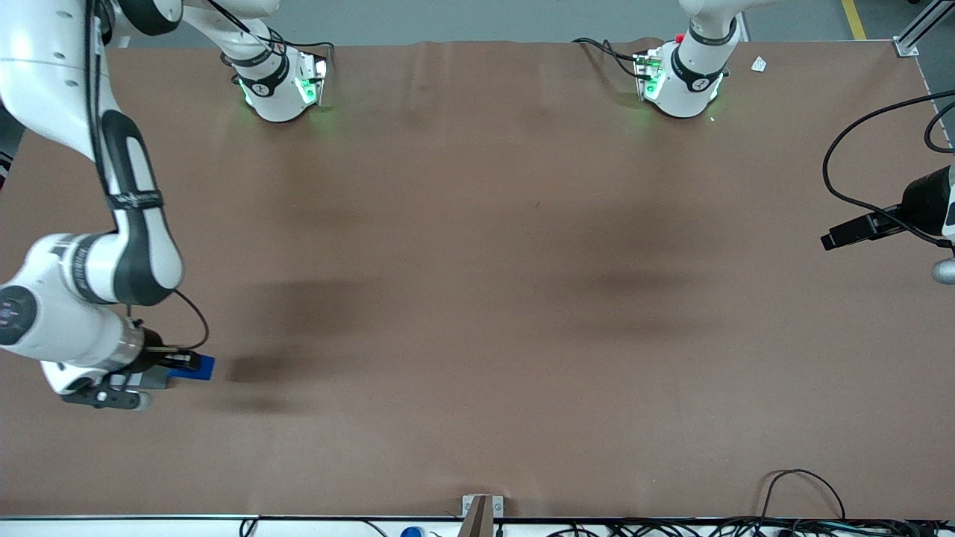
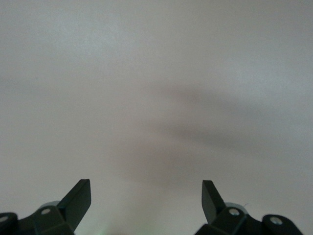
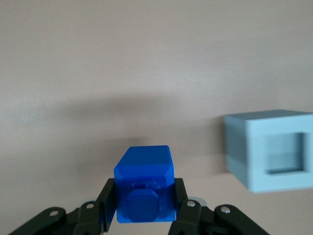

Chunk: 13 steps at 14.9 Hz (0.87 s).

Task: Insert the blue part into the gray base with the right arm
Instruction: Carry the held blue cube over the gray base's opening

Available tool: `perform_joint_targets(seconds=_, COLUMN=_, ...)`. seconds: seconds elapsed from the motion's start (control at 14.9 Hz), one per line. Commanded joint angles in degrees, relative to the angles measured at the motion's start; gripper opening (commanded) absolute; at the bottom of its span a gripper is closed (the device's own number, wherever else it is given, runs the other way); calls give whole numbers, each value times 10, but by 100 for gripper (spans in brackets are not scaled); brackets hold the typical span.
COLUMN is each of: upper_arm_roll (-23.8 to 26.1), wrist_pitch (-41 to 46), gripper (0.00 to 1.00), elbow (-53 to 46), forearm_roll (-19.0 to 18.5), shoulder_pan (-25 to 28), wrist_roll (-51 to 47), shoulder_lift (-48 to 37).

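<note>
while pinched between the two black fingers [image 3: 108, 196] of the right arm's gripper [image 3: 145, 208], the blue part [image 3: 145, 188] sits squarely in the grip, one finger pressed against each of its side faces. in the wrist view its near face shows a rounded octagonal boss, and the top edges are chamfered. the gripper is clamped on the part, with no visible gap between finger and plastic on either side.

in the front view the blue part [image 1: 200, 366] pokes out past the gripper [image 1: 179, 363] at the working arm's end of the table, closer to the front camera than the arm bases. it's lifted off the table; a dark shadow lies on the surface just beside it.

the gray base [image 3: 271, 149] stands apart from the blue part in the wrist view, with bare table between them; its square recess is open and faces the wrist camera. in the front view the gray base [image 1: 153, 379] is mostly covered by the right arm [image 1: 82, 298], only a gray sliver showing just under the gripper.

the brown table [image 1: 477, 261] carries only the gray base.
</note>
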State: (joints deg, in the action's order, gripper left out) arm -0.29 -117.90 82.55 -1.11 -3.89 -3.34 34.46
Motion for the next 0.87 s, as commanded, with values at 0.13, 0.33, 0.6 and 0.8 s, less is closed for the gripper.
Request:
perform_joint_targets(seconds=0.13, upper_arm_roll=9, wrist_pitch=57, gripper=3, elbow=14, forearm_roll=-4, shoulder_pan=-17, wrist_roll=14, shoulder_lift=-46)
perform_joint_targets(seconds=0.33, upper_arm_roll=9, wrist_pitch=61, gripper=4, elbow=13, forearm_roll=-6, shoulder_pan=-18, wrist_roll=15, shoulder_lift=-52)
perform_joint_targets(seconds=0.6, upper_arm_roll=8, wrist_pitch=73, gripper=4, elbow=-11, forearm_roll=-7, shoulder_pan=-32, wrist_roll=17, shoulder_lift=-52)
perform_joint_targets(seconds=0.8, upper_arm_roll=8, wrist_pitch=72, gripper=3, elbow=-13, forearm_roll=-6, shoulder_pan=-59, wrist_roll=46, shoulder_lift=-48)
